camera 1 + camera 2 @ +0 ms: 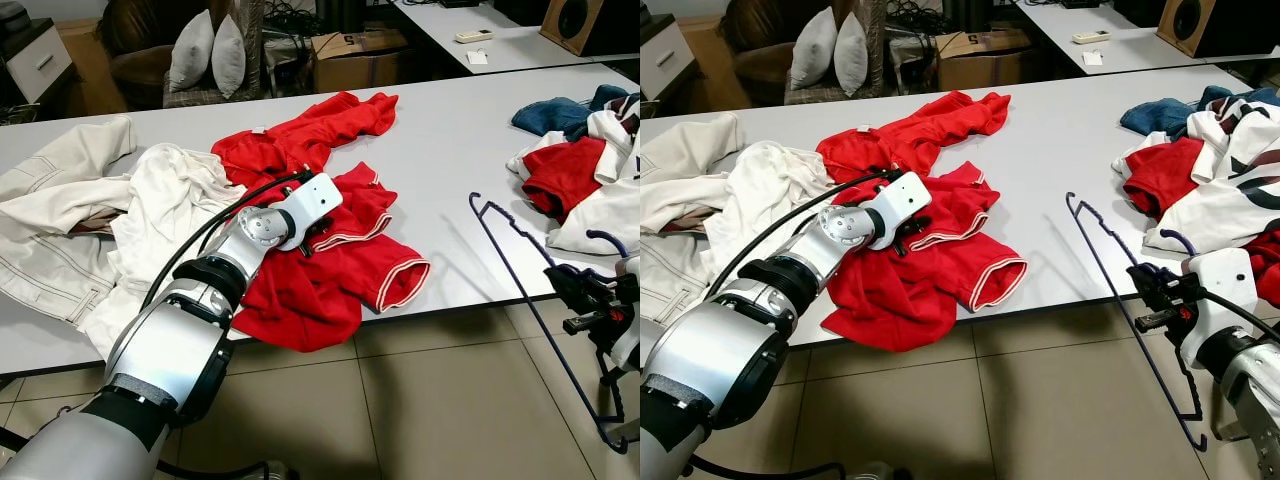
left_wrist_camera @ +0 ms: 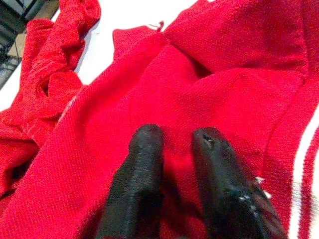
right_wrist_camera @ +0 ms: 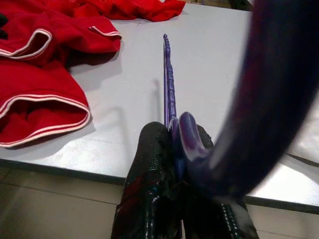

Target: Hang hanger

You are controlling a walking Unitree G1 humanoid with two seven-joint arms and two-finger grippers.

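My left tool (image 2: 172, 149) rests on the red knitted shirt with white-striped cuffs (image 1: 330, 270), in the middle of the long white surface (image 1: 450, 170). Its two black fingers (image 2: 139, 164) press down into the red cloth with only a narrow gap between them, and I cannot see any fold of cloth caught there.

My right tool (image 1: 1155, 295) is at the near edge of the surface, on my right side. It is closed around the thin dark purple wire hanger (image 1: 1110, 250), near the hook end. The hanger is tilted: one end is lifted above the surface, just beside the pile of red, white and blue clothes (image 1: 1200, 180) on the right, and the long bar goes down past the edge, over the tiled floor (image 1: 430, 400).

On my left side lie some cream-white garments (image 1: 90, 220), touching the red shirt. Behind the surface I see two pale cushions (image 1: 205, 50) on a dark seat and a brown cardboard box (image 1: 355, 55).
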